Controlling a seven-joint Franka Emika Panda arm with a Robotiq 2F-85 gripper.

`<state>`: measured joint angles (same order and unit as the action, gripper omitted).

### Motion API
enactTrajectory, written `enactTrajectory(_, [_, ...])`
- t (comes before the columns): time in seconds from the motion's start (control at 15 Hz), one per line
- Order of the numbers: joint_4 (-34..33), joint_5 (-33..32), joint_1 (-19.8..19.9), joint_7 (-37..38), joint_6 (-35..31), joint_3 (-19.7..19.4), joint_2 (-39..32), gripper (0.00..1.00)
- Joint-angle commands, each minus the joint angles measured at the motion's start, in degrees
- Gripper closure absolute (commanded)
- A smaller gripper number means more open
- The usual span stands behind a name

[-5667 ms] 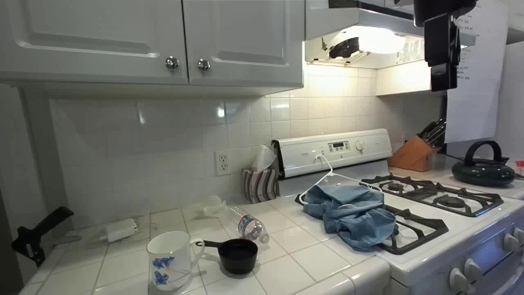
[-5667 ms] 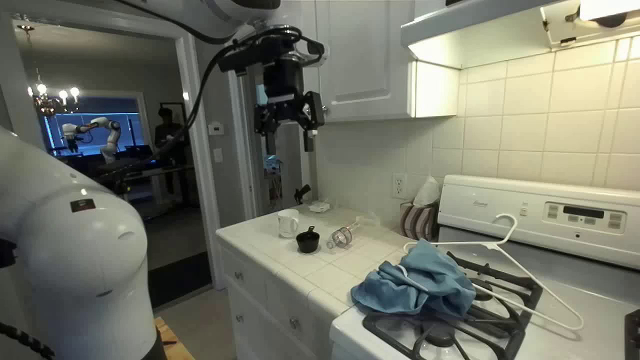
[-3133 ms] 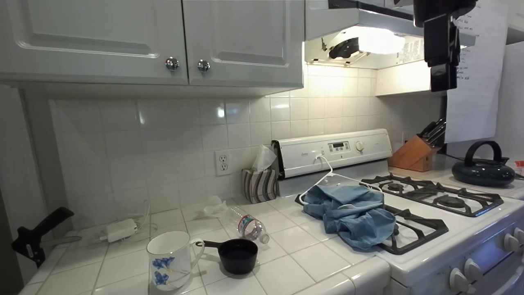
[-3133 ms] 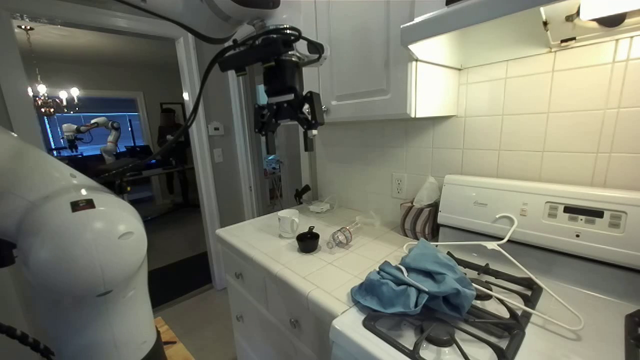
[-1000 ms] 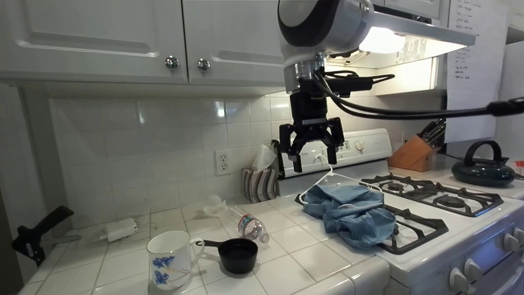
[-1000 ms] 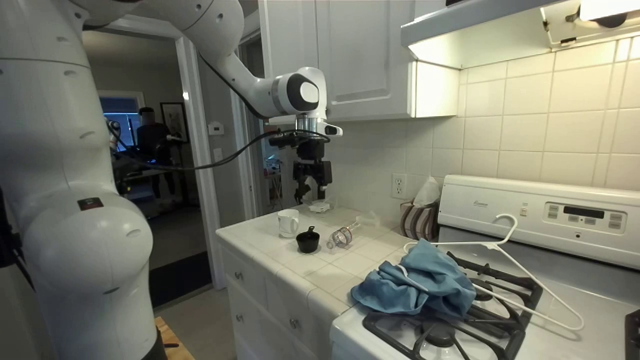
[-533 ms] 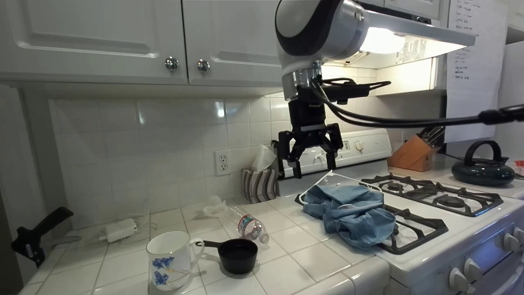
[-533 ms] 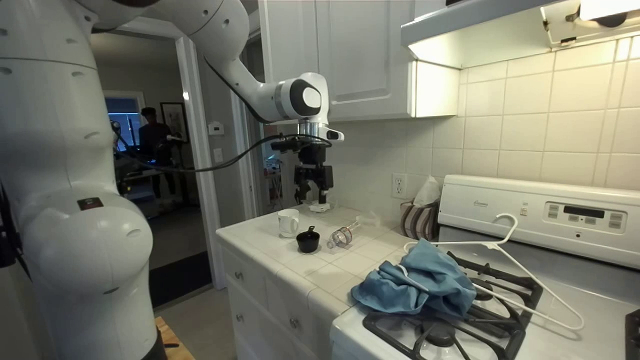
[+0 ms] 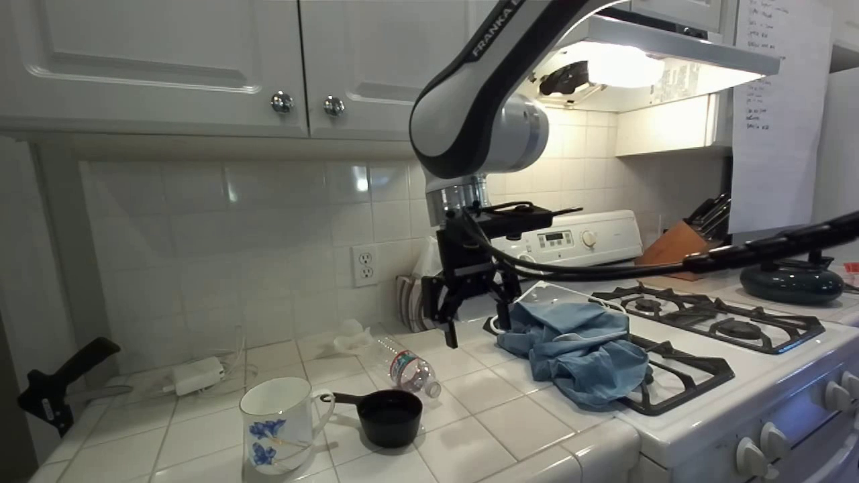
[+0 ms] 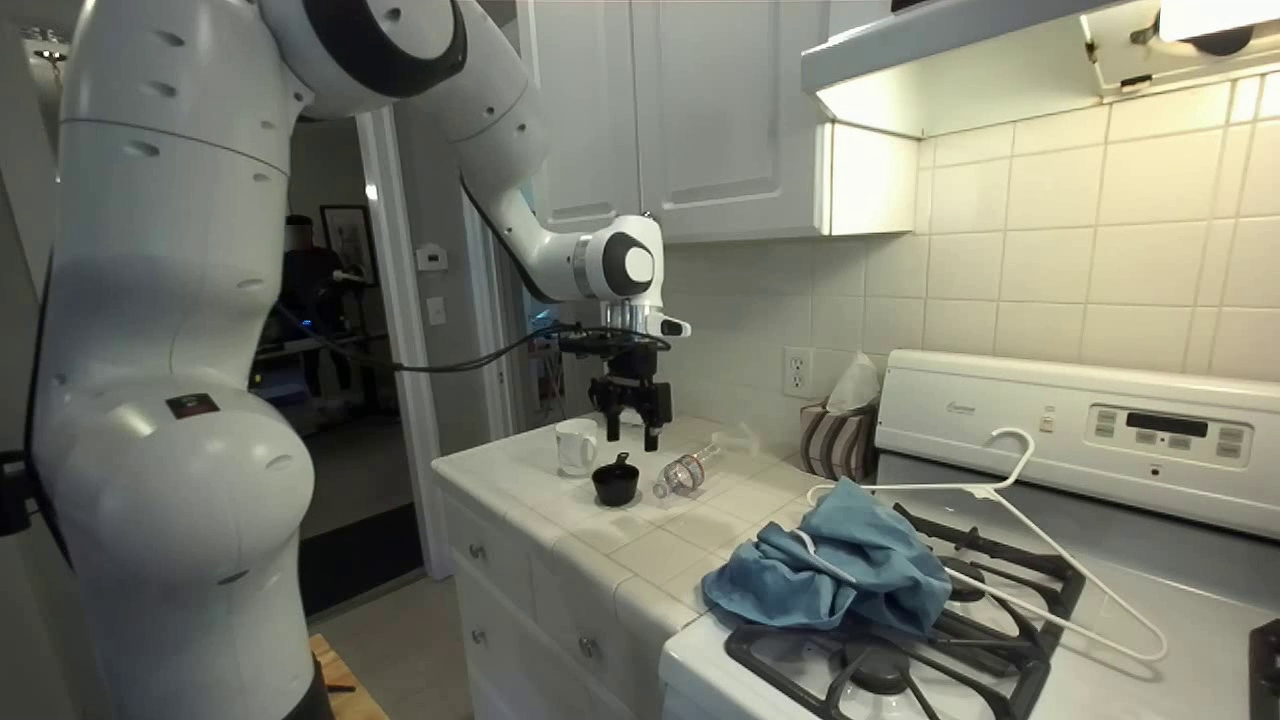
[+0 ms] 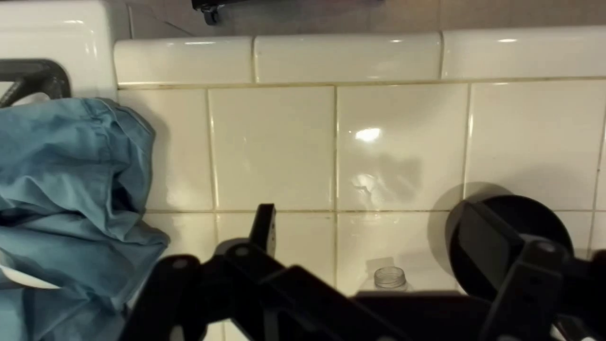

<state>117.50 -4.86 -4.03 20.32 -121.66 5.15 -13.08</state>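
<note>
The black two-finger gripper (image 9: 477, 332) points down above the white tile counter (image 9: 510, 419). Its fingers (image 11: 262, 227) are spread wide apart, and they have hold of nothing. The nearest things are a clear plastic bottle (image 9: 406, 367) with some red on its label and a small round black pot (image 9: 390, 422) with a handle. The bottle lies on its side on the counter, near the upright pot. In the wrist view, the bottle's mouth peeks out between the fingers, and the gripper hides the rest. A white mug (image 9: 278, 429) with blue flowers stands just beside the pot. A crumpled blue cloth (image 9: 574, 355) lies on the white stove (image 9: 758, 369) and pokes past its edge, tangled with a white hanger (image 10: 985, 491). A striped tissue box (image 10: 837, 443) stands near the wall.
</note>
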Motion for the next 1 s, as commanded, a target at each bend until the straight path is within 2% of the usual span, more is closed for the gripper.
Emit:
enactTrajectory(0.0, [-5.5,-1.6,-3.4,3.4,-1.3,-0.9,-6.3,0.00])
enactTrajectory(0.2, [-7.3,-1.3,-4.9,4.8,-1.8,-1.7,-9.3,0.00])
enactTrajectory(0.47, [-11.7,0.6,-5.0,3.1,0.2,-2.4,-14.4,0.00])
enactTrajectory(0.6, [-13.2,1.0,-5.4,2.5,5.0,-2.3,-15.2,0.00])
enactTrajectory(0.67, [-9.8,0.5,-5.2,2.8,0.6,-2.7,-13.3,0.00])
enactTrajectory(0.87, [-11.5,0.5,-5.5,2.8,3.2,-2.7,-14.5,0.00])
enactTrajectory(0.93, [-11.3,-1.0,-5.9,3.0,1.1,-3.2,-14.9,0.00])
